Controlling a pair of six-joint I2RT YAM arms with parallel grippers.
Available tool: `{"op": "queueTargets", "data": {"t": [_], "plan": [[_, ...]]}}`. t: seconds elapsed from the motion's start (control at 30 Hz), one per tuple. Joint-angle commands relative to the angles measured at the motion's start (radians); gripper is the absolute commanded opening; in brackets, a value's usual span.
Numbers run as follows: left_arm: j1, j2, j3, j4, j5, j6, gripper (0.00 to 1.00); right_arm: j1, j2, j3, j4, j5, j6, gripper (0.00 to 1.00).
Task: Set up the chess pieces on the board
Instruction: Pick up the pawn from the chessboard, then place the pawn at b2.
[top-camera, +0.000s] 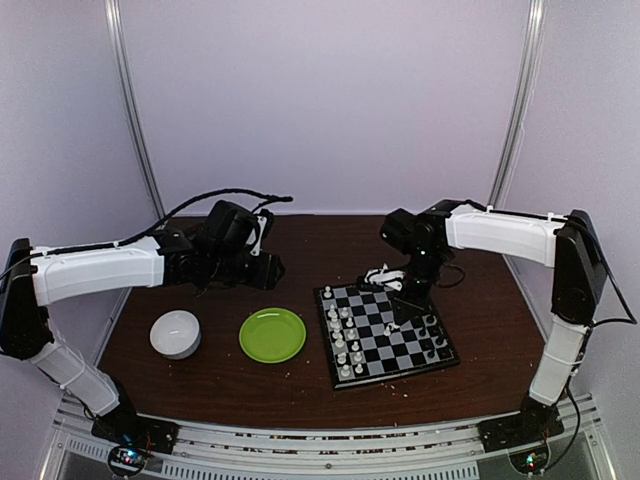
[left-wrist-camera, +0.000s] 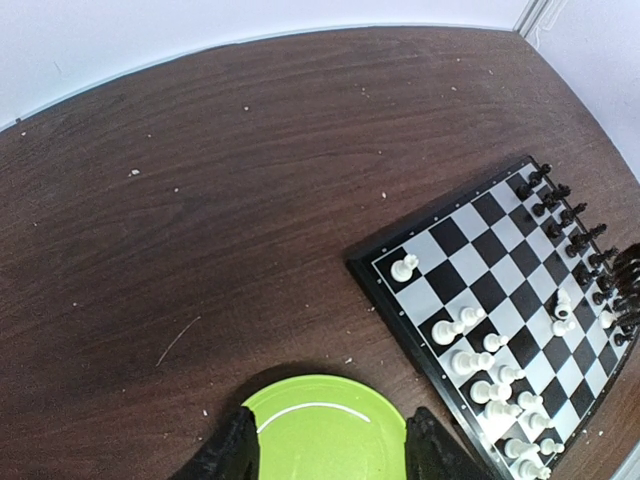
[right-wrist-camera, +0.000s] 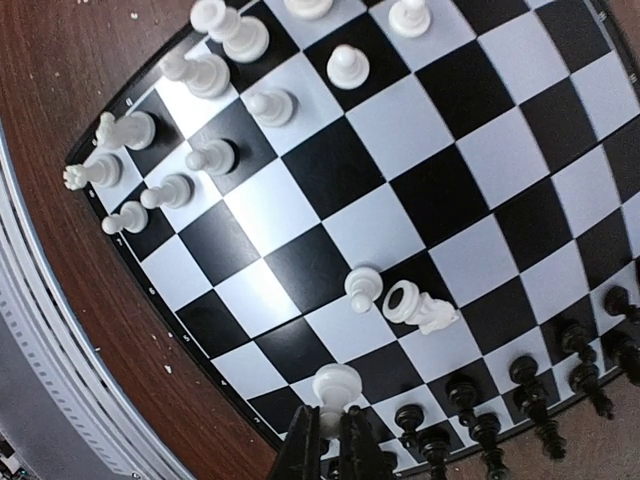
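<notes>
The board (top-camera: 395, 340) lies right of centre, with white chess pieces (top-camera: 343, 340) along its left side and black ones (top-camera: 433, 335) along its right. My right gripper (top-camera: 408, 300) hangs over the board's far right part. In the right wrist view it (right-wrist-camera: 330, 415) is shut on a white piece (right-wrist-camera: 336, 385) above the squares near the black rows (right-wrist-camera: 520, 385). A white piece (right-wrist-camera: 420, 307) lies tipped over beside an upright white pawn (right-wrist-camera: 362, 287). My left gripper (top-camera: 255, 258) is open and empty, its fingers (left-wrist-camera: 240, 440) framing the green plate.
A green plate (top-camera: 272, 335) sits left of the board (left-wrist-camera: 470, 250), and a white bowl (top-camera: 175, 333) is further left. Pale crumbs (left-wrist-camera: 133, 172) dot the dark wooden table. White walls close in the back and sides.
</notes>
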Motion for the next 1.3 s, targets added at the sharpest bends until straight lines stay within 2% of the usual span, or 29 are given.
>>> {"op": "queueTargets", "data": {"t": [0.0, 0.37, 0.57, 1.27], "plan": [[0.005, -0.035, -0.016, 0.043, 0.002, -0.006, 0.51, 0.007, 0.024, 0.142, -0.034, 0.030, -0.007, 0.07], [0.006, -0.088, -0.056, 0.033, -0.037, -0.005, 0.51, 0.047, 0.329, 0.579, -0.122, 0.058, 0.009, 0.08], [0.006, -0.088, -0.055, 0.014, -0.062, 0.017, 0.51, 0.074, 0.452, 0.723, -0.138, 0.066, 0.020, 0.08], [0.006, -0.040, -0.038, 0.025, -0.052, 0.026, 0.51, 0.092, 0.554, 0.776, -0.125, 0.125, 0.021, 0.08]]}}
